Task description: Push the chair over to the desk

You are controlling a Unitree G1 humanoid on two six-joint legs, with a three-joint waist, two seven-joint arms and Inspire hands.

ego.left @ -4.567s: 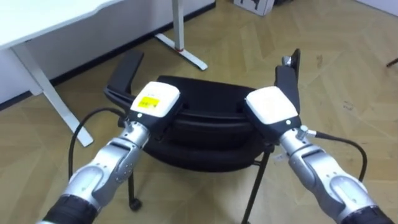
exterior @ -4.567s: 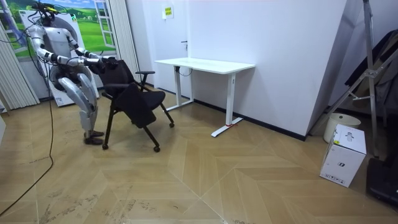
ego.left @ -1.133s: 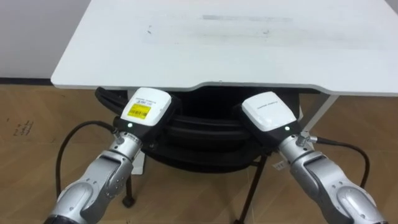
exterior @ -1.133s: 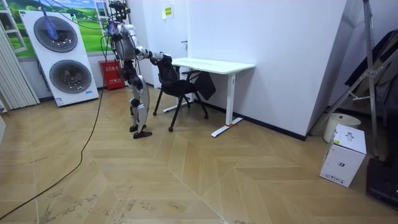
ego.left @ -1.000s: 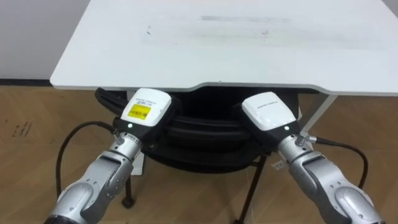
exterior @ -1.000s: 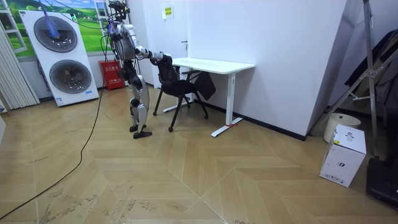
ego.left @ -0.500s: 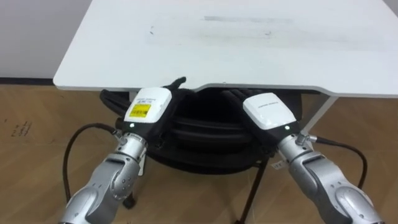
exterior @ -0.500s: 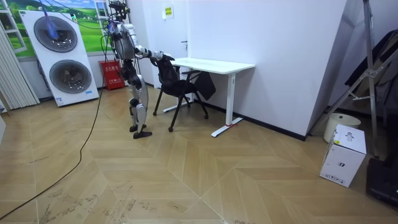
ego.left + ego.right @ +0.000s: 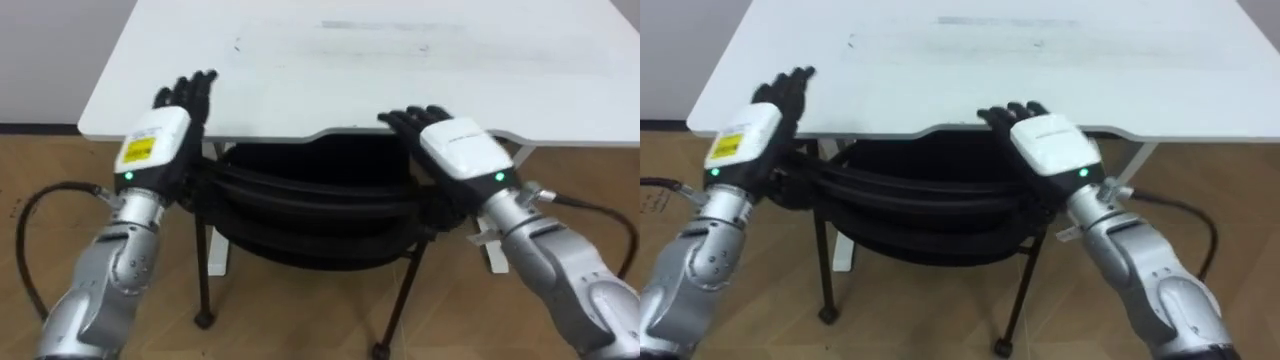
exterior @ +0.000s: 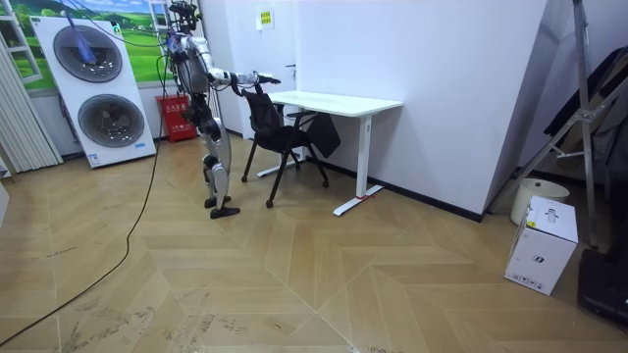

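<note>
The black chair [image 9: 310,205] [image 9: 920,205] stands right before me, its seat tucked under the white desk [image 9: 350,60] [image 9: 970,60]. My left hand [image 9: 165,135] [image 9: 755,125] is lifted above the left end of the chair's backrest, fingers straight, clear of it. My right hand [image 9: 450,150] [image 9: 1040,140] hovers over the backrest's right end, fingers straight too, holding nothing. In the room view I stand upright behind the chair [image 10: 275,132] at the desk [image 10: 339,101], both arms held out over it.
Wooden floor [image 9: 300,320] lies below the chair. Behind me in the room view stand stacked washing machines [image 10: 93,88] and a red object [image 10: 175,116]. A cardboard box [image 10: 540,245] and a folded ladder [image 10: 579,108] stand at the room view's right.
Both hands have let go of the chair's backrest, opened their fingers and lifted up and outward. The chair stays under the desk.
</note>
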